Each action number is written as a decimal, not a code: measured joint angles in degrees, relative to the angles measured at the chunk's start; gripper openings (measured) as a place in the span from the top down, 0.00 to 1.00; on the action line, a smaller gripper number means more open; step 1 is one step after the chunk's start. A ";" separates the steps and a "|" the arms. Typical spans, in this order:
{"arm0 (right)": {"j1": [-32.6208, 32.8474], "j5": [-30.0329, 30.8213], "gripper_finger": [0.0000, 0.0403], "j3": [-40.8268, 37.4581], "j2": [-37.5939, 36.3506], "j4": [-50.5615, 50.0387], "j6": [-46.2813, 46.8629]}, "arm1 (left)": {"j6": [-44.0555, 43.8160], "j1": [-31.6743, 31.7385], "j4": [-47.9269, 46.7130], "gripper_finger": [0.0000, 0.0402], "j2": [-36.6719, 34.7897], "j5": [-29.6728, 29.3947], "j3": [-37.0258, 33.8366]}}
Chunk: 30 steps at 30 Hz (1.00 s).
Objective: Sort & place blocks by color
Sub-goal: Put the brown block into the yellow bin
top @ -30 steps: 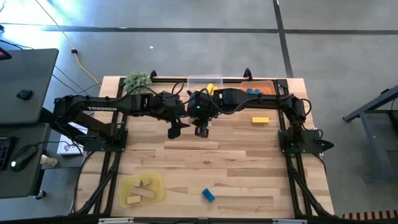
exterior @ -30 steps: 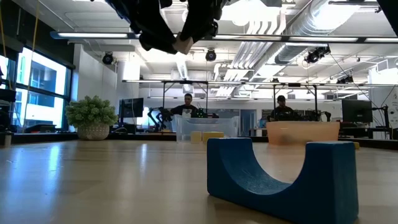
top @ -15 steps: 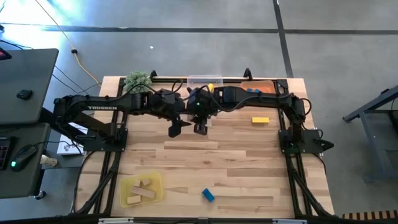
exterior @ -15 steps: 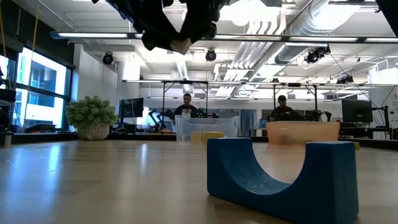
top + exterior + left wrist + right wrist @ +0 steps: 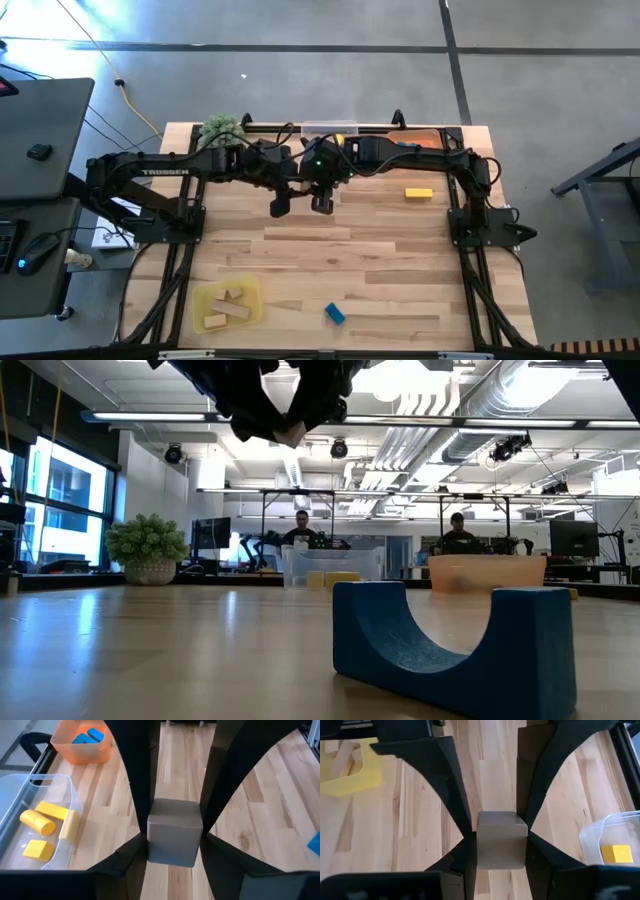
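A plain light-wood cube (image 5: 175,832) (image 5: 501,840) hangs high above the table's far middle, seen in the low view as a pale corner (image 5: 292,432) between the dark fingers. My left gripper (image 5: 175,851) comes at it from the table's left and my right gripper (image 5: 501,851) from the right. The right is shut on it, the left still closing. A blue arch block (image 5: 335,313) and a yellow bar (image 5: 418,193) lie flat on the table. My left gripper is closing its two fingers on the cube's two opposite side faces (image 5: 154,847), slanting down from the table's left. The cube is lifted clear, far above the table. My right gripper pinches the same two side faces (image 5: 484,851) from the opposite end, slanting down from the table's right.
A clear tray (image 5: 330,130) with yellow blocks and an orange tray (image 5: 422,143) with blue blocks stand at the far edge, a green plant (image 5: 222,128) at far left. A yellow tray (image 5: 227,303) with wooden blocks sits near left. People sit in the room beyond.
My left gripper's fingers are closing in on the cube that my right gripper holds up, taking hold of it. The cube stays where it was, clear of the table.
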 joint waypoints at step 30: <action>-1.03 0.48 0.58 -0.02 -0.04 1.54 3.76 | 5.71 0.07 -0.76 0.74 0.21 -0.66 0.00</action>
